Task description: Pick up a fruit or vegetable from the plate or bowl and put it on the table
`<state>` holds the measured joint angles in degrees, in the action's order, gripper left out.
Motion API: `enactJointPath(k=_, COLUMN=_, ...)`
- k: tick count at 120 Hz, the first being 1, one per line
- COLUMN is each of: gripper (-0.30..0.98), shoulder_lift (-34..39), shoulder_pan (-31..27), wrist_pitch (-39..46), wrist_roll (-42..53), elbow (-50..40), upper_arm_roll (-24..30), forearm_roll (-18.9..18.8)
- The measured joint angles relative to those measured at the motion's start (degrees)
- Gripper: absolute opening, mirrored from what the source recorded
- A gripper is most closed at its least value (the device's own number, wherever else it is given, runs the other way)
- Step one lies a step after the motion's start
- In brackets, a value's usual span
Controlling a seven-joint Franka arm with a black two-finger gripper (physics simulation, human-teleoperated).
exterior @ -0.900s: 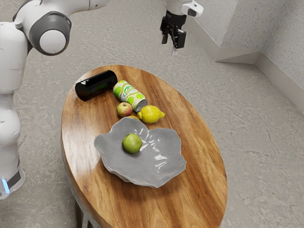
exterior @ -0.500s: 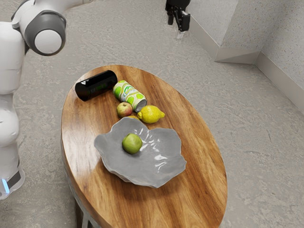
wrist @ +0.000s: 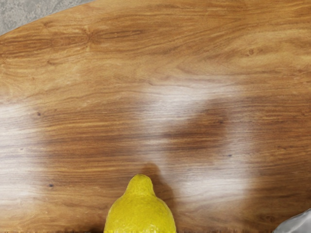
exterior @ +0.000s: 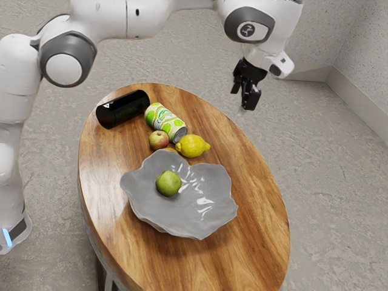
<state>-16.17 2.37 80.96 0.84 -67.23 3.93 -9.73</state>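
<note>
The jaws are hanging up there, spread and empty; the green fruit (exterior: 168,183) is sitting in its bowl (exterior: 206,209), well below them, toward the exterior view's left.

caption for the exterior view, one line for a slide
Black pincer, open, beyond a wooden table where a gray bowl holds one green fruit
</note>
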Motion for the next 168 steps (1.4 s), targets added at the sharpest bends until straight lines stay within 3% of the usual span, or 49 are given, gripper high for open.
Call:
enactJointPath(k=14, gripper=0.69, shoulder_lift=-0.33, shoulder_pan=5.30, wrist_pitch=-1.49, wrist_roll=2.38, elbow=-0.86, upper_arm_roll=-0.03, forearm_roll=3.07)
enactJointPath(k=26, gripper=0.68, shoulder_lift=-0.50, shoulder_pan=12.05, wrist_pitch=-2.31, wrist_roll=5.30, elbow=-3.14, upper_arm_roll=-0.04, forearm_roll=2.18)
enactJointPath(k=45, gripper=0.69, shoulder_lift=0.15, shoulder_pan=13.18, wrist_pitch=-3.28, wrist_roll=11.26, elbow=-7.94, upper_arm_roll=-0.32, forearm_roll=3.70)
enactJointPath(k=51, gripper=0.69, shoulder_lift=4.30, shoulder_pan=13.10, wrist_pitch=-3.24, wrist_roll=13.41, elbow=-14.60, upper_arm_roll=-0.55, forearm_roll=4.16)
enactJointPath(k=63, gripper=0.69, shoulder_lift=18.09, shoulder_pan=12.89, wrist_pitch=1.37, wrist_roll=16.93, elbow=-36.13, upper_arm_roll=-0.73, forearm_roll=5.85)
enactJointPath(k=83, gripper=0.69, shoulder_lift=25.31, shoulder_pan=13.91, wrist_pitch=10.02, wrist_roll=21.40, elbow=-47.42, upper_arm_roll=-0.75, forearm_roll=8.49)
enactJointPath(k=117, gripper=0.69, shoulder_lift=25.81, shoulder_pan=12.55, wrist_pitch=17.00, wrist_roll=26.66, elbow=-51.86, upper_arm_roll=-0.88, forearm_roll=11.84)
enactJointPath(k=168, gripper=0.69, shoulder_lift=27.16, shoulder_pan=11.99, wrist_pitch=18.45, wrist_roll=31.48, elbow=-55.15, upper_arm_roll=-2.90, forearm_roll=11.89)
